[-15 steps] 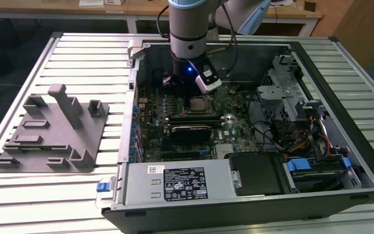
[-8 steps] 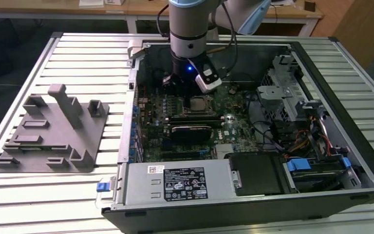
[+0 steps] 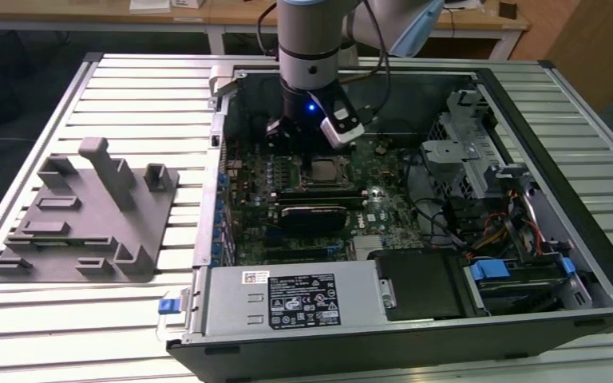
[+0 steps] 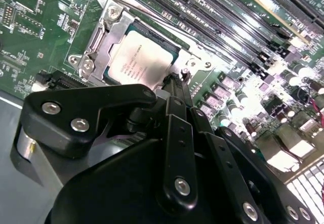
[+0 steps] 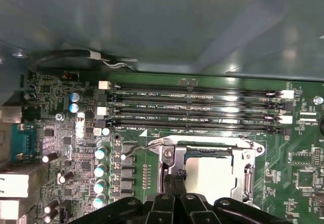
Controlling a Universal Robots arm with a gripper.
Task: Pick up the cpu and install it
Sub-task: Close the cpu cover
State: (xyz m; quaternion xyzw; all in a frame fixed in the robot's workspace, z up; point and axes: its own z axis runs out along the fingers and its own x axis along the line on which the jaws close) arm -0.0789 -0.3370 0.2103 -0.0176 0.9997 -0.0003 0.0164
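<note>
Hovering at silvery square cpu (image 4: 144,57) in metal-framed socket (image 4: 109,32), black gripper (image 4: 176,80) clenched, empty; sideways nudge could skew chip.

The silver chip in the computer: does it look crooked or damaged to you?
Nothing stands out. The cpu lies flat and square inside its socket frame, with no visible damage. The gripper hovers near one edge.
</note>
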